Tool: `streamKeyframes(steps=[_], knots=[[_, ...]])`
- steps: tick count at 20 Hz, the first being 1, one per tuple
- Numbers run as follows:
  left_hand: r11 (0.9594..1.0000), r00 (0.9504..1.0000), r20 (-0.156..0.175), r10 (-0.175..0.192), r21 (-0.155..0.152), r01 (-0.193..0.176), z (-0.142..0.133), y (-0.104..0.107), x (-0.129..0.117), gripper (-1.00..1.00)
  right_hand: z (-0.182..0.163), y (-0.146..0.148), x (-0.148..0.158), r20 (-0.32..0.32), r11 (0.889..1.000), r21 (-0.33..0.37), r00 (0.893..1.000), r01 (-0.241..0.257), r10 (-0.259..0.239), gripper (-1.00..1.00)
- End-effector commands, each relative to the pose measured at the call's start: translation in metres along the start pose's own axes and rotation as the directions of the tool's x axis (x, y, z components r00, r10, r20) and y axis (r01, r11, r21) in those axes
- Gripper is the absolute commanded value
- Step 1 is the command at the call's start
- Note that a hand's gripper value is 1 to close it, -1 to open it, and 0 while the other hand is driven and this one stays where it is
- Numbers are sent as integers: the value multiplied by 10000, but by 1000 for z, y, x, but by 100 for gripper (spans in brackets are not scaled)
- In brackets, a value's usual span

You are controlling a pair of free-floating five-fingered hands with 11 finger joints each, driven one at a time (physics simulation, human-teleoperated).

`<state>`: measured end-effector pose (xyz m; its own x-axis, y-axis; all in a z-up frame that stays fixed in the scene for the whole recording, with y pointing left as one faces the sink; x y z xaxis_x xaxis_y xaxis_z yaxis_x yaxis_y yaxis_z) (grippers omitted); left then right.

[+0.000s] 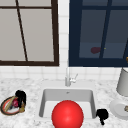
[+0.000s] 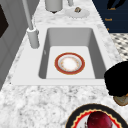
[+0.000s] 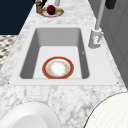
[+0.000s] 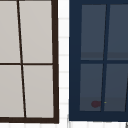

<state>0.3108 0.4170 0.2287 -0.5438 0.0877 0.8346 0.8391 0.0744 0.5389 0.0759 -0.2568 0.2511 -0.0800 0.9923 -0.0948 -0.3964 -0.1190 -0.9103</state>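
Hovering over round plate [image 1: 7, 107] w/ red fruit [image 1: 15, 103], no long axis: left hand [image 1: 21, 97], grip unclear.

Wall: white tiles [image 1: 30, 72] behind the faucet [image 1: 67, 76]
Cabinets: pale glass-fronted one [image 4: 27, 60] at left; navy glass-fronted one [image 4: 100, 60] at right
Counter: grey-white marble [image 2: 37, 100]; white sink basin [image 2: 50, 32] set in
Floor: checkered tiles [image 3: 7, 43]

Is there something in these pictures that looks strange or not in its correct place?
Yes. In the front view a large red ball sits before the sink, yet both side views show there a red-rimmed plate lying flat on the basin floor and no ball. Otherwise nothing looks spilled or broken. The left hand hovers at the dark-rimmed plate on the counter.
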Motion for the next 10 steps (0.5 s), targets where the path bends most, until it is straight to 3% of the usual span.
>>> streamKeyframes(steps=[1, 4, 6, 10], knots=[[9998, 9995, 269, -166, 141, 163, 11, -32, 7, 100, 0, 0, 0, 0, 10000, 0, 10000, 0, 0, 0], [9998, 9995, 265, -179, -53, 180, 17, -55, 13, 100, 0, 0, 0, 0, 10000, 0, 10000, 0, 0, 0], [9999, 10000, 61, 2, -115, -1, 25, -63, 15, 100, 0, 0, 0, 0, 10000, 0, 10000, 0, 0, 0], [9999, 9999, -21, 106, 5, -106, 37, -74, 15, 100, 0, 0, 0, 0, 10000, 0, 10000, 0, 0, 0]])
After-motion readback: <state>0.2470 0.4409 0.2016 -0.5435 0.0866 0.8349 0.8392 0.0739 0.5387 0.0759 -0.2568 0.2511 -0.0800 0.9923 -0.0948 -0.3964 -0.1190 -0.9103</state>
